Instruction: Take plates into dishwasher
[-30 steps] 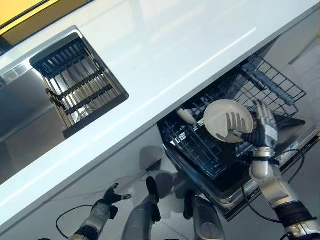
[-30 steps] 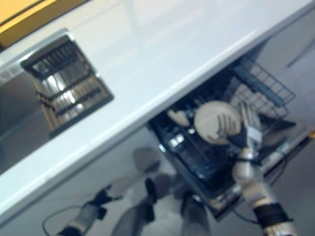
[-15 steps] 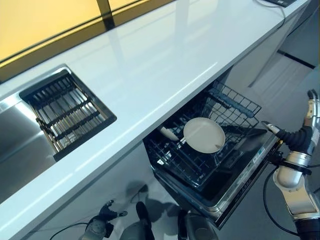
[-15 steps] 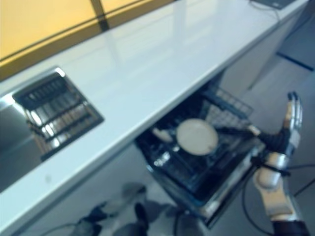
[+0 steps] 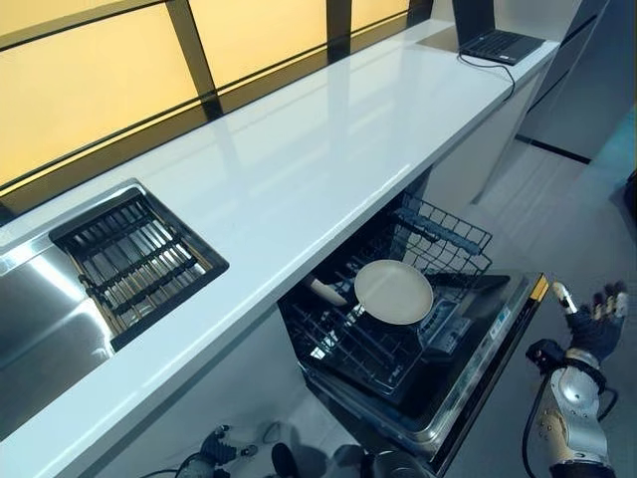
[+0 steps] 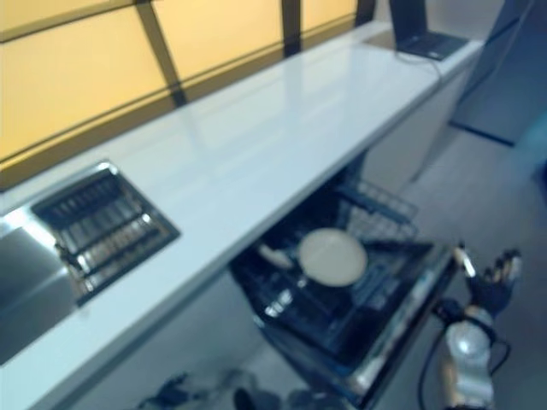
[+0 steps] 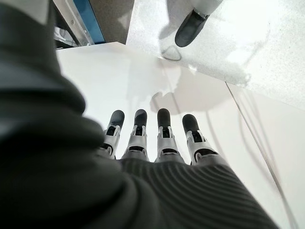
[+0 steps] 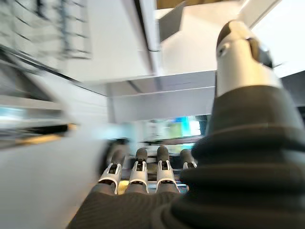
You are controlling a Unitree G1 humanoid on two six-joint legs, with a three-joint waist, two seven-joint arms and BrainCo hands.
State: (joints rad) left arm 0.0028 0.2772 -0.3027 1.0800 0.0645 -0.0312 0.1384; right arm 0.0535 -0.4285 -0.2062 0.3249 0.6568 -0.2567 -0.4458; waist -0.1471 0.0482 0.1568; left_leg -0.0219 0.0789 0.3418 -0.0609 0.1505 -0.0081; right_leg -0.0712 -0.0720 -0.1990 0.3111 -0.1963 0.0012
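Observation:
A round cream plate [image 5: 393,292] stands in the lower rack [image 5: 343,339] of the open dishwasher [image 5: 468,368] under the white counter [image 5: 299,189]. My right hand [image 5: 597,321] hangs open beyond the outer edge of the lowered door, well clear of the plate and holding nothing; its fingers [image 8: 138,174] show straight in the right wrist view. My left hand [image 5: 214,448] is low by the cabinet front at the bottom of the view, open and empty, its fingers [image 7: 164,138] stretched out.
A sink [image 5: 40,309] with a dark slatted drying rack [image 5: 134,259] is set into the counter's left end. A laptop [image 5: 498,45] lies at the counter's far right end. The dishwasher door [image 5: 493,344] juts out over the floor.
My right hand has let go of the plate, which stays in the rack, and has drawn back to the right and up past the door. The camera has lifted, showing more counter.

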